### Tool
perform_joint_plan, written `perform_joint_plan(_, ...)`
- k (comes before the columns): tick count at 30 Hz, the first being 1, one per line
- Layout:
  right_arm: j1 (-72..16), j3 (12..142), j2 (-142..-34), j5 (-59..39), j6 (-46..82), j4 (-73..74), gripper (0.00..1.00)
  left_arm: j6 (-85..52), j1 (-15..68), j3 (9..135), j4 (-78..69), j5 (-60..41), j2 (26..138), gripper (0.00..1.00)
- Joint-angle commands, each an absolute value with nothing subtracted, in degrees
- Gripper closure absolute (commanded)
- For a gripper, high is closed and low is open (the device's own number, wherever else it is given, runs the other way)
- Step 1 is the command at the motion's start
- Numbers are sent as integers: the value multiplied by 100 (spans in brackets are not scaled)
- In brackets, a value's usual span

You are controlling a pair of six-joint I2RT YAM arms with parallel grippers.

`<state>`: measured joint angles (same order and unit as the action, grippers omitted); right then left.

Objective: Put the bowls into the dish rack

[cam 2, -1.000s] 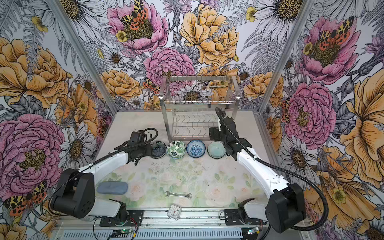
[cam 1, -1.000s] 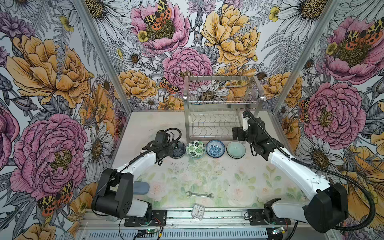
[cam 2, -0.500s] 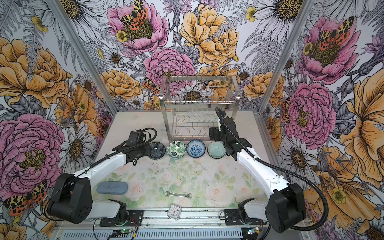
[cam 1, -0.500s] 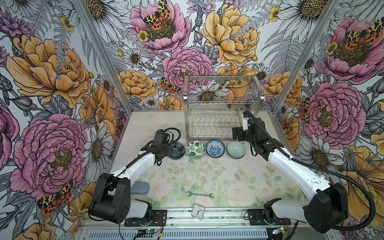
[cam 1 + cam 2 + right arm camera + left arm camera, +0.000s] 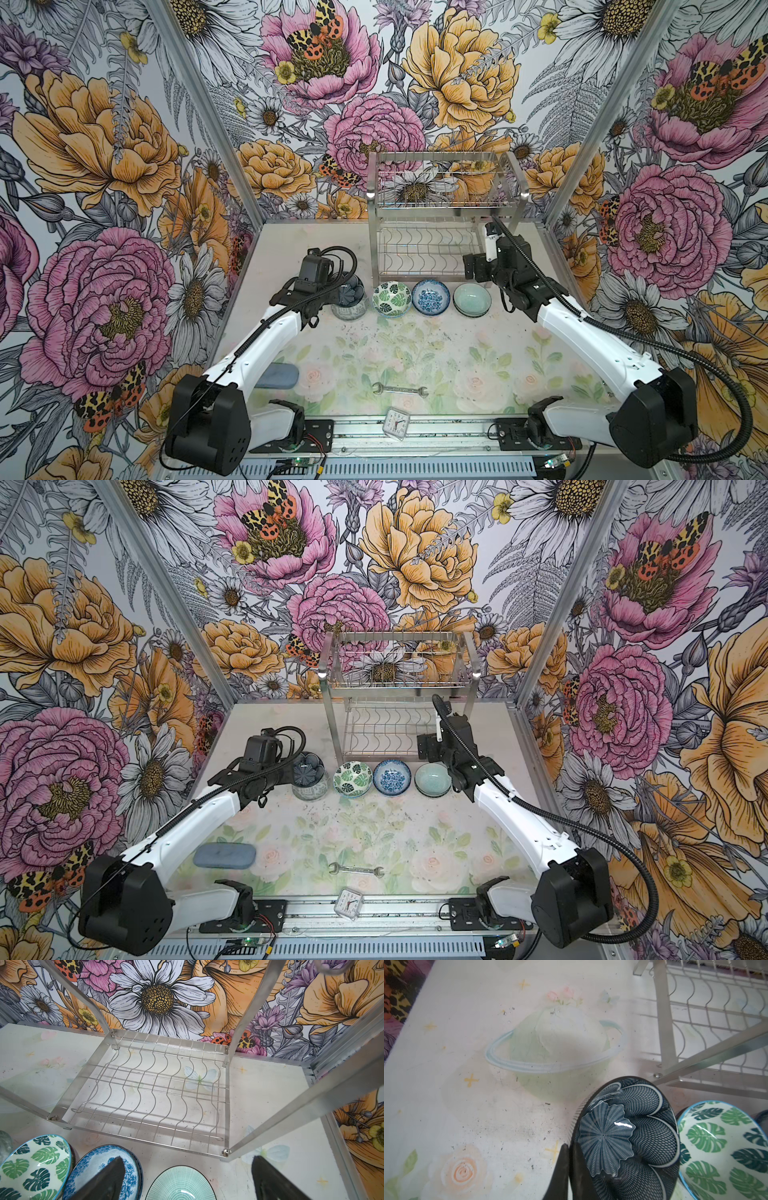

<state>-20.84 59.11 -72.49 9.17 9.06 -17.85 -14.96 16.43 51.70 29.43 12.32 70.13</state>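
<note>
Left gripper [image 5: 569, 1148] clenched on the rim of the dark grey-blue bowl [image 5: 351, 286], one finger inside the rim and one outside. In both top views this bowl is tipped, left of centre, directly over a grey-patterned bowl [image 5: 348, 312]; whether the two touch cannot be told. To the right along the same row, at mid-frame, stand the leaf-print bowl [image 5: 392, 298], the blue floral bowl [image 5: 431, 296] and the celadon bowl [image 5: 471, 299], each just beside the next on the table [image 5: 415, 353]. Right gripper [image 5: 188, 1157] released, jaws spread wide and holding nothing, poised above the celadon bowl at the right end of the row. The dish rack [image 5: 372, 245] stands upright just behind the row, in the upper centre of the frame. Toward the lower edge lie a wrench [image 5: 400, 389], a small clock [image 5: 397, 423] and, at lower left, a blue-grey case [image 5: 224, 856].
</note>
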Motion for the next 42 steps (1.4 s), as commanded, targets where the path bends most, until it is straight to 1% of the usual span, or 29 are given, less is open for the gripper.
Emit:
perform_joint_plan(1,-2156,6129,-7042,436,1140,-1777,3,-1380,1852,5473,2720,1010,6654,100)
perform_joint_plan(6,-2603,6269,-7057,-152,1535,-1781,3,-1378,2390,5560,2610,882,6344,100)
perform_joint_plan(10,-3173,6406,-7153,-155,1741,-1768,3,-1539,2760,5556,2399,768,6258,100)
perform_joint_plan(14,-3550,6478,-7316,-160,2070,-1659,4,-1769,3071,5382,1790,556,6287,100)
perform_joint_plan(20,-3795,6478,-7755,-94,2672,-1349,8,-1890,3485,5422,1152,627,6669,100)
perform_joint_plan(26,-3876,6505,-8123,32,3082,-1108,13,-1855,3752,5640,986,748,6990,100)
perform_joint_plan(28,-3878,6511,-8194,92,3182,-1106,17,-1856,3785,5665,954,765,7021,100)
perform_joint_plan(32,-3884,6409,-8274,144,3399,-1107,29,-1863,3814,5660,880,778,6981,100)
perform_joint_plan(37,-3902,6313,-8323,29,3531,-1111,39,-1865,3824,5668,850,824,6961,100)
perform_joint_plan(42,-3909,6283,-8405,-107,3568,-1109,46,-1864,3837,5685,842,839,6956,100)
